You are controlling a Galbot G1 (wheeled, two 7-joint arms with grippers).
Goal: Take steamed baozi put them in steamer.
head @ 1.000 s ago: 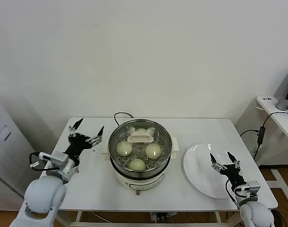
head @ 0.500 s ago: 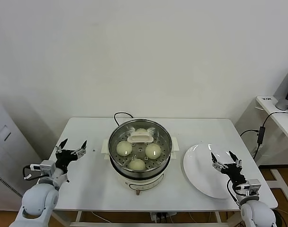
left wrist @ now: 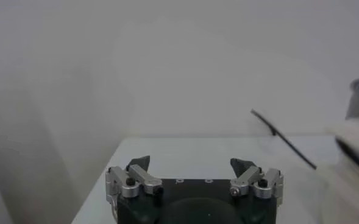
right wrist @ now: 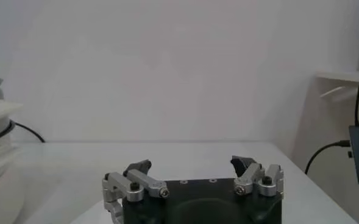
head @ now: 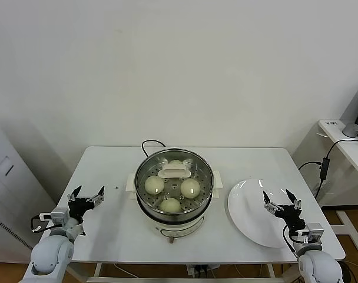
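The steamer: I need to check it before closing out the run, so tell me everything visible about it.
The steamer is a round, shiny steel pot on a white base, upright at the middle of the white table. Its perforated tray holds four cream-white baozi. A clear lid with a white handle is on it. A black cable runs from behind it. The white plate lies apart on its right; neither gripper touches it.

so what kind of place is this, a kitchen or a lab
Probably a lab or office test room, not a kitchen: a bare white wall, a plain white table holding only a steamer and a plate, and a side desk with cables.
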